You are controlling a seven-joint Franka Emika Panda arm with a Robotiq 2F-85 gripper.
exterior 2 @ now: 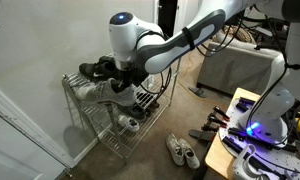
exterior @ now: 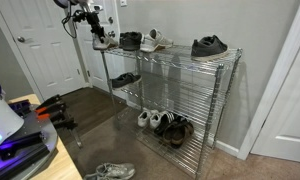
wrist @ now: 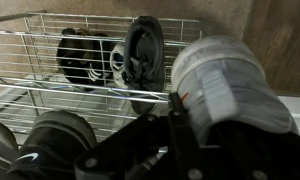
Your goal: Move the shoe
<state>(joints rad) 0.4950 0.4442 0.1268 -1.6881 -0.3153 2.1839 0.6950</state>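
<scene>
The Panda arm's hand hangs over the end of the top shelf nearest the door, directly above the shoe. In the wrist view the hand is a dark blur along the bottom edge, and it is clamped on the sneaker.

The shoe is a low lace-up sneaker, white with light grey panels and a pale sole. It lies lengthwise at that outer end of the top shelf. Close to the wrist camera it shows only as a large pale, rounded shape. Whether it rests on the wire or is lifted just clear is not visible.

The table is a chrome wire rack of three shelves set against a grey wall. On its top shelf, just beside the shoe, sits a black low shoe. Next to that is a pale shoe tipped on its side, its sole facing the first exterior camera. Well apart from these, at the far end, is another black shoe.

The middle shelf holds a single dark shoe near the door end. The bottom shelf carries a white pair and, touching it, a black pair with white stripes, then a dark brown pair. A grey pair lies on the carpet in front of the table.
</scene>
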